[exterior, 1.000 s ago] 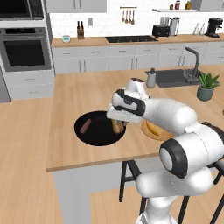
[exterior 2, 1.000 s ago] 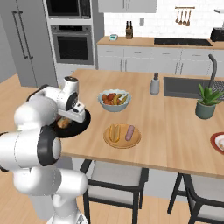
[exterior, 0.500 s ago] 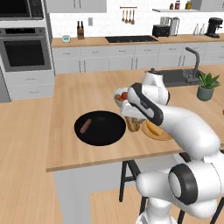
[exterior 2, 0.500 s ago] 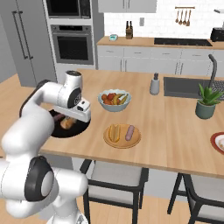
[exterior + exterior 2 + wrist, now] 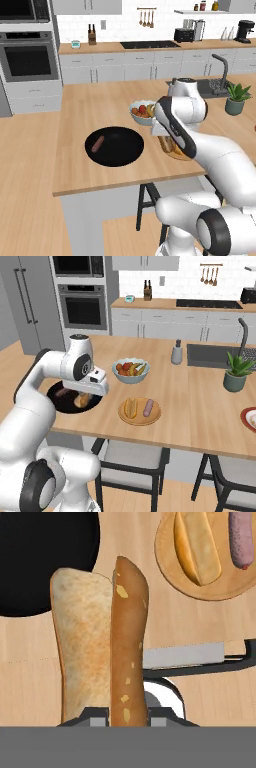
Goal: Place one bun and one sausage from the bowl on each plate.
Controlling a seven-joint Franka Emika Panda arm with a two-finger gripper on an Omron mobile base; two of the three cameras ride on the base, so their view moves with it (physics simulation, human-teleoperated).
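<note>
Now the fingers (image 5: 129, 719) are clamped on a bun (image 5: 100, 647), which stands lengthwise up the hand view, one half pale and floury, the other a darker crust. Below it lies the wooden surface (image 5: 40, 682), so the bun is in the air, past the rim of the black bowl (image 5: 40, 557) and short of the tan plate (image 5: 200, 582).

That tan plate already carries one bun and one sausage side by side, but by my reading it is not finished. Taking the tan plate as landmark: the black bowl sits to its left in both base views, with one sausage (image 5: 98, 144) lying in it; the white fruit bowl (image 5: 131, 370) stands just behind it; the red-rimmed plate (image 5: 248, 420) lies well off to its right at the edge of the right base view, apparently holding nothing much yet, though little of it is visible.

So the step in hand looks like carrying the second bun. The next move calls for a short swing to the tan plate, then a low release.
</note>
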